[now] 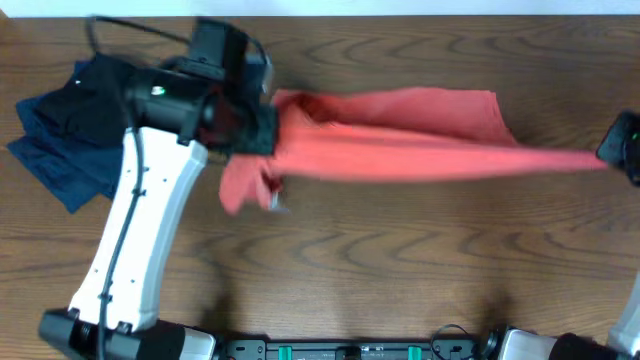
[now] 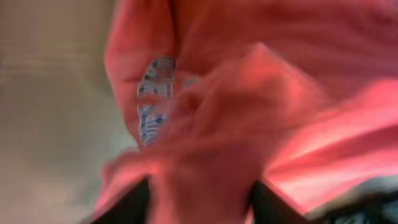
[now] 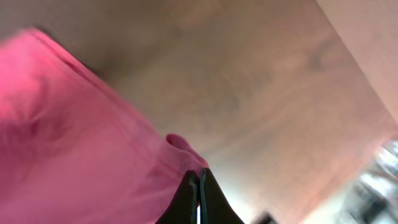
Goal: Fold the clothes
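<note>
Coral-red cotton T-shirt, long axis left–right: right tip pinched in right gripper, left end between wide-parted left gripper.

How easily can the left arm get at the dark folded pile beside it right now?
Probably yes: the dark pile lies just left of the left gripper with nothing between, though the red T-shirt is bunched between its fingers and would need shedding first.
</note>
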Controlling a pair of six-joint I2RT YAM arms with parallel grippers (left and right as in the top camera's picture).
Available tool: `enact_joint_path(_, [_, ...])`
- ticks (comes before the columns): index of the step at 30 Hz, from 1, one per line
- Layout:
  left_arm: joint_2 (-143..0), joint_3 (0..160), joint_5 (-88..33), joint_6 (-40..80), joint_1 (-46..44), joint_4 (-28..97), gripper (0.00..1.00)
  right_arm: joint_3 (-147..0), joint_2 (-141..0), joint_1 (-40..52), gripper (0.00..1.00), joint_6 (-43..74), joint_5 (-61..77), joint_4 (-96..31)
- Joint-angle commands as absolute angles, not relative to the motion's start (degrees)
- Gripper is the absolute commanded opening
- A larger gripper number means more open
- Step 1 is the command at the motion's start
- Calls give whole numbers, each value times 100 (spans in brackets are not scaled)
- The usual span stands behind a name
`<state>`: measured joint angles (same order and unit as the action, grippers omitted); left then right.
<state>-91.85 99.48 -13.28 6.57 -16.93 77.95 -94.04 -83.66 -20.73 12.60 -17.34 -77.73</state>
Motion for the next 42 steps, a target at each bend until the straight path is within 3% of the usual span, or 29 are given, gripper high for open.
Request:
enact_joint_path(1, [-9301,9435,-1369,799,-1774,8053,77,-8908,-8377,-2174,1,1415,-2685,-7690])
enact_joint_path(8, [-9301,8973,-1374,803,-1780,8136,78,-8479,-8381,-2397,1,1678,-2934,-7428])
enact_joint_path(15, [-9341,8899,-1417,742,-1903,7135,78,-8479,-8381,-2403,1,1712,-2453,-7389])
enact_joint_path(29, [-10628,8095,-1885,738,-3336,5061,78,-8479,-8381,-2403,2,1710,-2202,-7389])
enact_joint_path(35, [-11522,8095,-1909,786,-3776,4895,77,-8479,-8381,-2405,2,1710,-2202,-7393])
enact_joint_path(36, [-11616,8095,-1907,784,-3830,4917,73,-8479,-8381,-2405,1,1710,-2202,-7391])
enact_joint_path(38, [-11760,8095,-1905,781,-3924,4919,51,-8479,-8381,-2405,1,1710,-2202,-7389])
enact_joint_path(39, [-11778,8095,-1905,779,-3959,4917,36,-8479,-8381,-2405,1,1710,-2202,-7389])
enact_joint_path(40, [-11778,8097,-1903,777,-3964,4912,15,-8479,-8381,-2405,1,1710,-2202,-7389])
enact_joint_path(41, [-11743,8117,-1903,777,-3968,4917,6,-8479,-8381,-2405,1,1710,-2202,-7389])
enact_joint_path(42, [-11705,8147,-1898,766,-3953,4930,6,-8479,-8381,-2403,1,1710,-2202,-7389])
